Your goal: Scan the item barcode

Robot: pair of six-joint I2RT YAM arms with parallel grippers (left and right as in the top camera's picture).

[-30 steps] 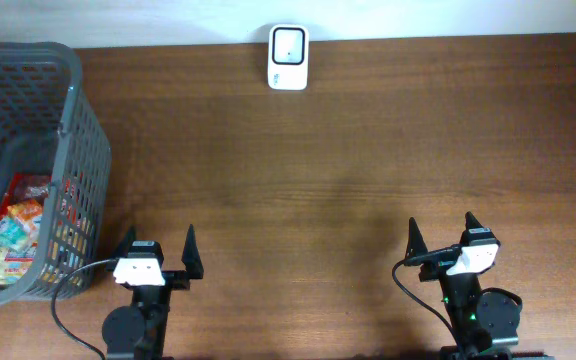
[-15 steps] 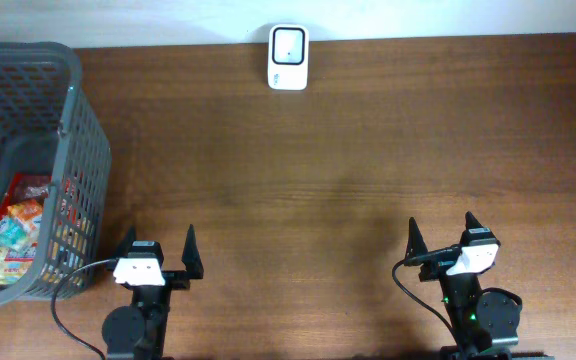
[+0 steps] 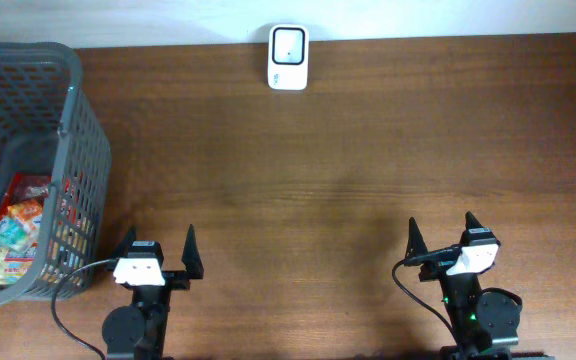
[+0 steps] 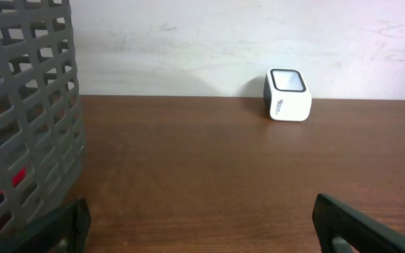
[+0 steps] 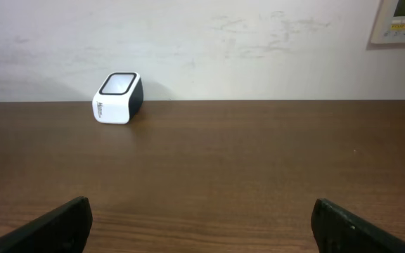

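A white barcode scanner with a dark window stands at the table's far edge against the wall; it also shows in the left wrist view and the right wrist view. Colourful snack packets, the items, lie inside the grey basket at the left. My left gripper sits open at the near edge, just right of the basket, with nothing between its fingers. My right gripper is open and empty at the near right.
The basket's mesh wall rises close to the left gripper's left side. A pale wall runs behind the table, with a small panel at its upper right.
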